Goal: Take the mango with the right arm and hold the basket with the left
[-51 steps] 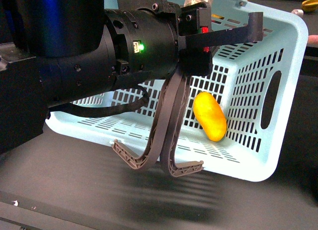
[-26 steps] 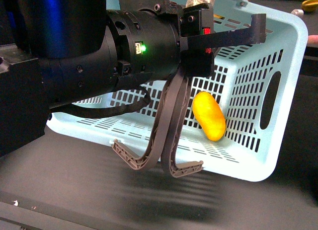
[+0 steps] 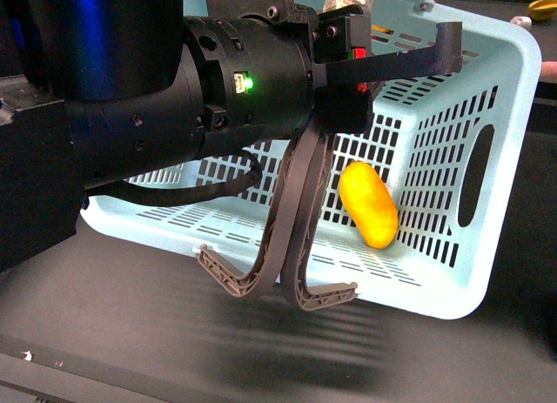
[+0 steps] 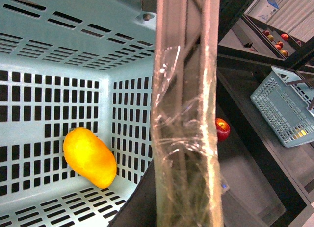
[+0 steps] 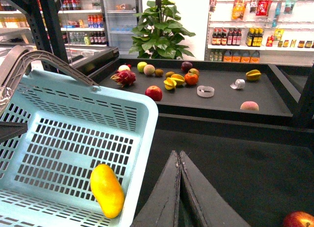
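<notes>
Lying smooth and oval inside the slotted plastic basket [image 3: 418,303], the mango [image 3: 367,203] sits by its 3 o'clock end wall. The left hand [image 3: 277,272] has its ribbed, curved fingers [image 3: 296,203] closed on the basket's rim. The right hand [image 5: 179,156] is pinched together over the black worktop [image 3: 130,333].

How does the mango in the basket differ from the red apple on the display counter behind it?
Colour: the mango is yellow-orange, the red apple deep red. Shape: the mango is a long oval, the apple round. Place: the mango lies inside the basket against its slotted wall, the apple sits on the dark display counter outside it. Both are smooth-skinned whole fruit.
</notes>
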Available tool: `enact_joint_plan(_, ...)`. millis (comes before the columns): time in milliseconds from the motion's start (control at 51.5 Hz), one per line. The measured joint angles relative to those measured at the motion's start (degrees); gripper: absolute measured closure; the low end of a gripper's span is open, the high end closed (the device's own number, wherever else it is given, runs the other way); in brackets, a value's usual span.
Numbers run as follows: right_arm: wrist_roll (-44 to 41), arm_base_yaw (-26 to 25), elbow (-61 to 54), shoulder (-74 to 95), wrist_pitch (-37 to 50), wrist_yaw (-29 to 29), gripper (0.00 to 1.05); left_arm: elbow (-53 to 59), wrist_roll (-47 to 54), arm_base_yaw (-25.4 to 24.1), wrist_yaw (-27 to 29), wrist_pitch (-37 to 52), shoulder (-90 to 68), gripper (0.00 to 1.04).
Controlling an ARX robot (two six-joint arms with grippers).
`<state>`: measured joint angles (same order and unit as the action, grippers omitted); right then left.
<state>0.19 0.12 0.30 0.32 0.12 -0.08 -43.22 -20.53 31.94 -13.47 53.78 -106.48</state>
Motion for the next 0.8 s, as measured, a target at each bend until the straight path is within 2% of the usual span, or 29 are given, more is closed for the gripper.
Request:
enact_joint_plan(97, 0.0, 0.0, 0.0, 0.0, 0.0, 0.0, 1.02, 0.0, 0.0, 0.0, 0.0, 0.0, 0.0, 0.95)
enact_joint_plan(408, -0.1, 0.0, 0.0, 0.0, 0.0, 0.0, 0.31, 0.0, 0.0, 0.0, 0.0, 0.0, 0.0, 0.95)
enact_joint_plan(544, -0.1, 0.0, 0.0, 0.0, 0.0, 0.0, 0.1, 0.0, 0.0, 0.0, 0.0, 0.0, 0.0, 0.95)
enact_joint_plan(583, 0.0, 0.0, 0.0, 0.0, 0.0, 0.0, 0.06, 0.0, 0.0, 0.0, 0.0, 0.0, 0.0, 0.95)
enact_joint_plan(719, -0.1, 0.0, 0.0, 0.0, 0.0, 0.0, 0.08, 0.0, 0.0, 0.0, 0.0, 0.0, 0.0, 0.95)
enact_joint_plan(797, -0.1, 0.0, 0.0, 0.0, 0.0, 0.0, 0.08, -0.1, 4.5, 0.5, 5.6, 1.9, -1.0, 0.95)
